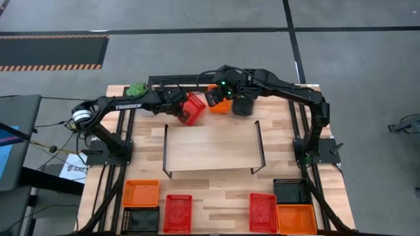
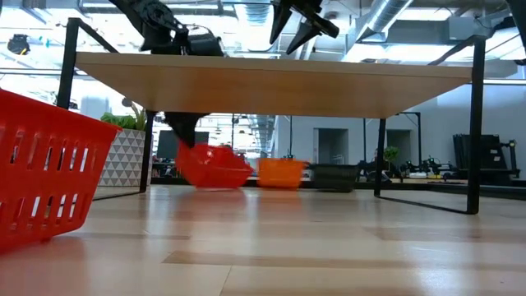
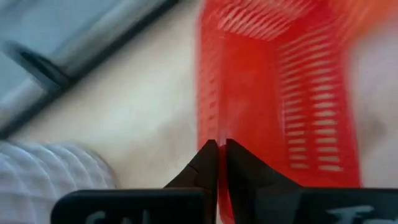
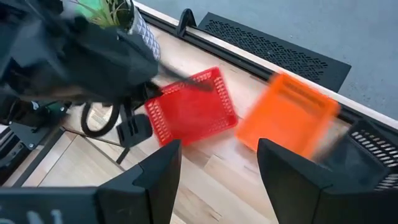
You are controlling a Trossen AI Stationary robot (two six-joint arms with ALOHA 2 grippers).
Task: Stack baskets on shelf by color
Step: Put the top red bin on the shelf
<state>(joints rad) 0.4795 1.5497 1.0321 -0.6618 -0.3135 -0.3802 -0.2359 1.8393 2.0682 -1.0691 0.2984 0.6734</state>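
A: High view first: where are the arms?
B: Both reach to the far side of the surface (image 1: pixel 216 203), behind the shelf (image 1: pixel 211 148). The left gripper (image 3: pixel 221 152) has its jaws closed on the rim of a red basket (image 1: pixel 193 109), which is tilted there, just left of an orange basket (image 1: pixel 220 105).
A: And the right gripper (image 4: pixel 217 165)?
B: It hangs above the orange basket with jaws open, holding nothing. A black basket (image 1: pixel 243 107) sits just right of the orange one.
A: The other baskets?
B: Six lie along the near edge: orange (image 1: pixel 141 193) and black (image 1: pixel 139 219) at the left, two red (image 1: pixel 178 213) in the middle, black (image 1: pixel 291 191) and orange (image 1: pixel 296 219) at the right. The shelf top is bare.
A: Anything else?
B: A plant (image 1: pixel 136 88) stands at the far left corner.
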